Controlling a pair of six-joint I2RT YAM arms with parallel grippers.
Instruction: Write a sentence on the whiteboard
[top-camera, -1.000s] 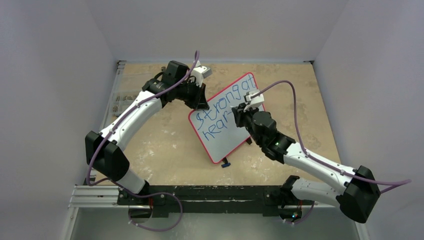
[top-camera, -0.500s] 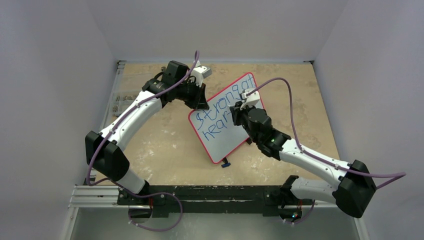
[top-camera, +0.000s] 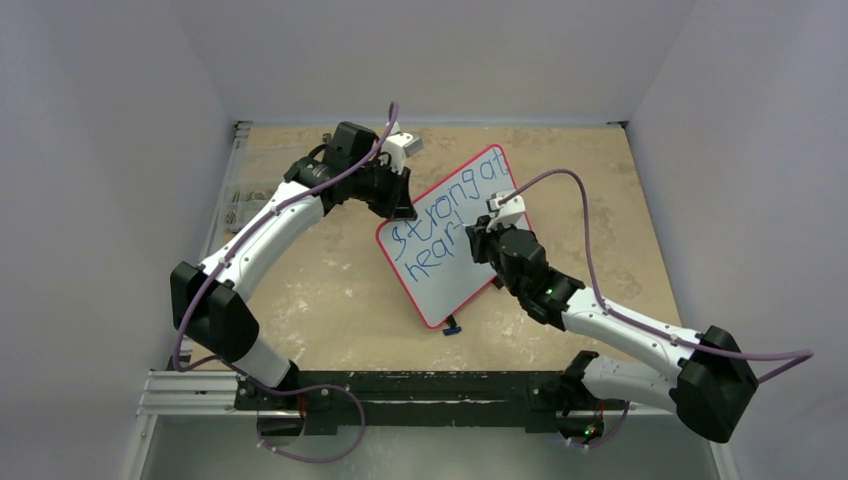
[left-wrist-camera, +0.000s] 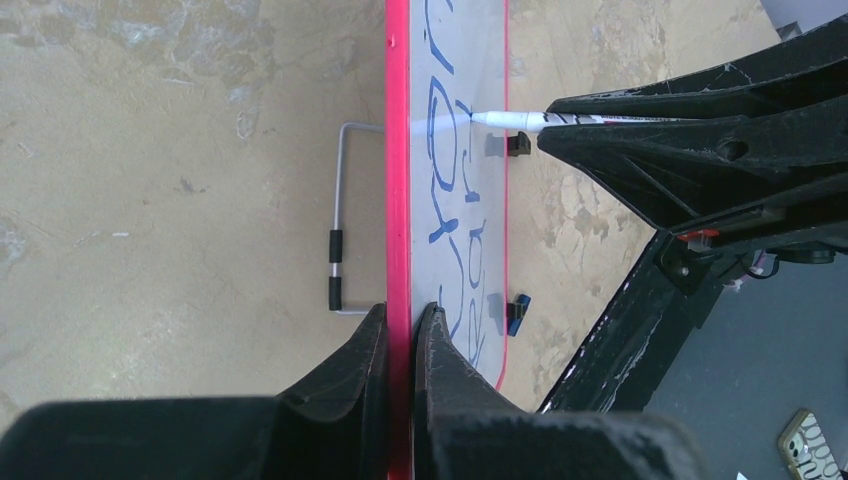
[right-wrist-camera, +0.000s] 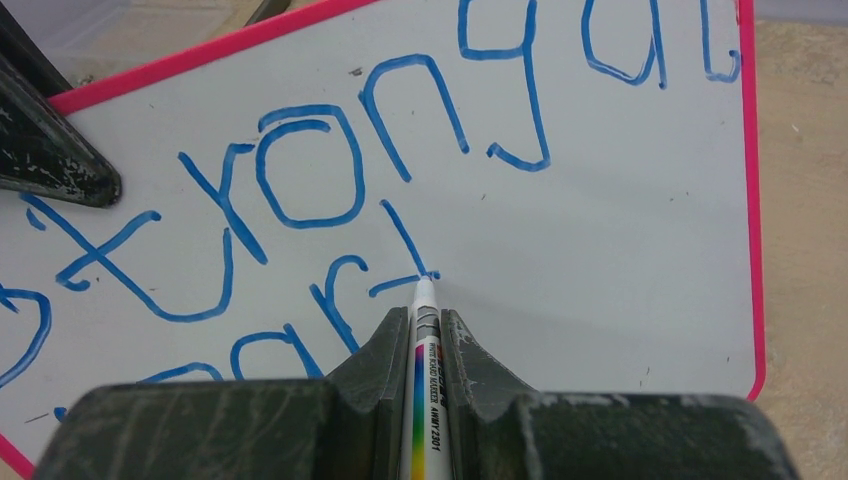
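The whiteboard (top-camera: 462, 283), edge clamped in the left fingers (left-wrist-camera: 340, 385), meets the tip of the marker (right-wrist-camera: 427, 395) that the right fingers (right-wrist-camera: 372, 375) pinch.

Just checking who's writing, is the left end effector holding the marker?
No, the left end effector grips the whiteboard by its red frame, with the marker in the right end effector.

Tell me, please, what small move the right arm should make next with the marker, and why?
Probably draw the marker tip a little further down the whiteboard. The tip is moving down the stem of the last t, just where it crosses the crossbar, the sentence already almost reads "strong at heart", and the left jaws hold the board's pink frame.
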